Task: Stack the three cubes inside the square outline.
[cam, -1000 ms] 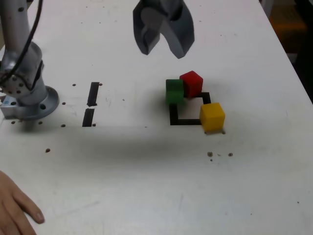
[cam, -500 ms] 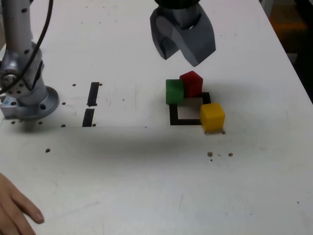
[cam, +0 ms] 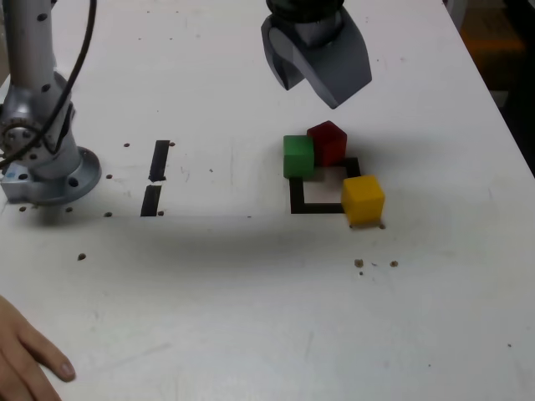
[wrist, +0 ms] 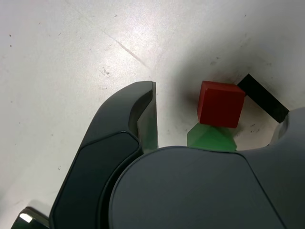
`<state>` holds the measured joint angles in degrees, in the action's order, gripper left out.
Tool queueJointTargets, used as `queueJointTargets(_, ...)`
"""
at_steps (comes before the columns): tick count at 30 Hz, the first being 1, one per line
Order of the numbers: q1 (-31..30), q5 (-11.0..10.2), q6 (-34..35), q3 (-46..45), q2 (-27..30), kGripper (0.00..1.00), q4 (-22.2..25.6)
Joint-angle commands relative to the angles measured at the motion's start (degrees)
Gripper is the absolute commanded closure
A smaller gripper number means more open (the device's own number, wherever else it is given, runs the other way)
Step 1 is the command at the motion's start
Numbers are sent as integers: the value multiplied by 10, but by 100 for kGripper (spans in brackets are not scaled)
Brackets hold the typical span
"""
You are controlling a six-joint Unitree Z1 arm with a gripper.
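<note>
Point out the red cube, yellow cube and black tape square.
red cube (cam: 327,145): exterior view, front face
yellow cube (cam: 363,200): exterior view, middle of its visible surface
black tape square (cam: 318,208): exterior view, strip along its near side

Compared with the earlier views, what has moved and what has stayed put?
The gripper shifted toward the exterior view's right and down toward the cubes, its jaws now well apart, holding nothing. The red, green and yellow cubes stayed put, as did the hand.
</note>
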<state>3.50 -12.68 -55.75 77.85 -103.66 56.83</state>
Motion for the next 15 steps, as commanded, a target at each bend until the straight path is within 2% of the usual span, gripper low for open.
queueJointTargets(1, 0, -2, -1, -7, -3, 4, -9)
queueJointTargets(15, -8, -2, -3, -41, -24, 5, -58)
